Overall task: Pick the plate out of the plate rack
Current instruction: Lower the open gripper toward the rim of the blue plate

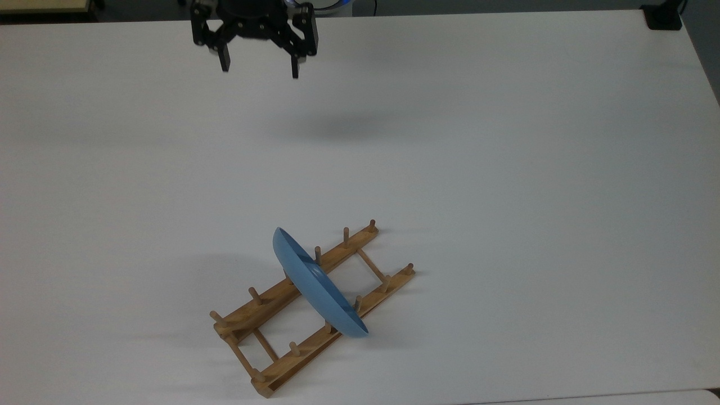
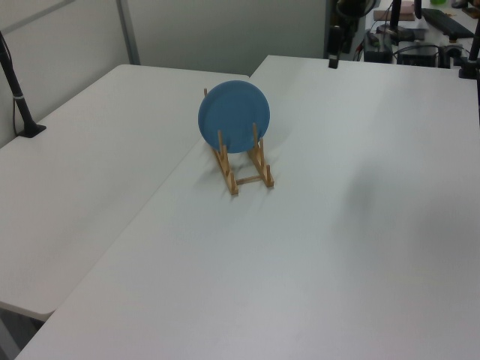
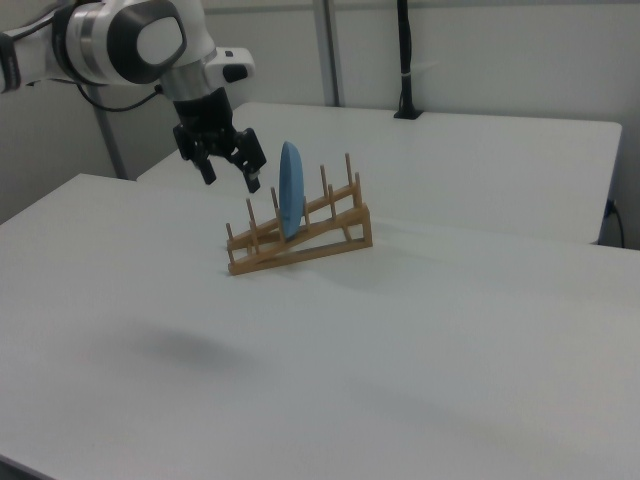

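The table [image 1: 506,169] is big, white and flat. A second white table [image 2: 82,150] sits beside it, on the left view's left.

The arm [image 3: 120,40] is white with black joints. In the right view it comes in from the upper left and bends down over the table.

The rack [image 1: 264,315] is made of light-brown wood. It lies on the table, near the bottom edge in the top view. It has two long rails side by side, thin bars between them, and short pegs [image 1: 346,233] standing up along each rail. In the right view one end of the rack [image 3: 300,235] looks higher than the other.

The plate [image 1: 315,289] is blue and round. It stands on its edge in the rack, about in the middle, between the pegs. It goes across both rails. In the left view its round face [image 2: 234,117] looks at the camera. In the right view the plate [image 3: 290,190] is seen from the side and looks thin.

The gripper [image 1: 259,66] is black. It hangs in the air, well apart from the rack, near the table's top edge in the top view. In the right view the gripper [image 3: 230,172] is to the left of the plate. Its two fingers [image 1: 224,61] are spread wide and point down. They hold nothing.
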Motion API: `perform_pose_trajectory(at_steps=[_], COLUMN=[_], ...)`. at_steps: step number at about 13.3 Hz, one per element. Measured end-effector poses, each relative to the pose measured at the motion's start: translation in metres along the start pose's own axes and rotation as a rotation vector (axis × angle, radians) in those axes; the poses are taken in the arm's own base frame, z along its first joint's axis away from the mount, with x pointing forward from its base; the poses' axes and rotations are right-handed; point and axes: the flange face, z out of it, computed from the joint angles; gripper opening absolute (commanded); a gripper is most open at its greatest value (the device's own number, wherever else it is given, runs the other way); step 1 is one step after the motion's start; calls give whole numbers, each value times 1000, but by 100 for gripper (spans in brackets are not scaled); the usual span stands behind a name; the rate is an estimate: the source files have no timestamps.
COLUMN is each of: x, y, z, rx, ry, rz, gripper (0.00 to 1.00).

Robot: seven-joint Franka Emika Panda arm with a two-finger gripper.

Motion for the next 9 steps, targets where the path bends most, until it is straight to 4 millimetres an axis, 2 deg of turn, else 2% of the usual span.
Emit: perform_pose_trajectory(at_steps=[4, 6, 9], x=[39, 55, 76], y=[-30, -42, -61], z=[8, 24, 59], rx=[-46, -90, -179], ry=[196, 271, 361], rz=[-71, -72, -67], gripper=[100, 85, 65])
